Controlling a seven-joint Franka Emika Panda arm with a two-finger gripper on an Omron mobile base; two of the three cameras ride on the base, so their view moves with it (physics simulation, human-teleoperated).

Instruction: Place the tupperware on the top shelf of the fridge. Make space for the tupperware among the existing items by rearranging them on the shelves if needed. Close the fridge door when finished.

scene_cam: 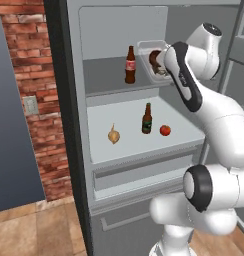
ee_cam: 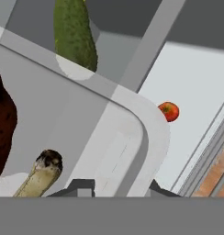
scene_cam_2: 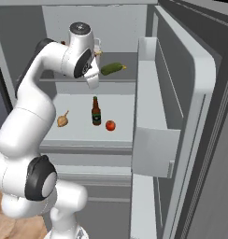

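Standing open, the fridge shows its two shelves, and the door is swung out to the right with grey bins along its inner face. The arm reaches up from the base to the level of the top shelf, the darker grey ledge. The brighter lower shelf carries an onion at the left, a beer bottle upright in the middle and an apple just right of it, all apart from one another.

On the top shelf a cola bottle stands upright, left of the tupperware. The tupperware sits at top-shelf height, tilted so its open face turns toward the left base camera, with brown drumsticks inside; whether it rests on the shelf cannot be told. A cucumber lies on the top shelf to the right of the hand, and in the hand view it lies just beyond the container's rim.

The end effector is clamped on the tupperware's rim, one fingertip inside the wall and the other outside it.
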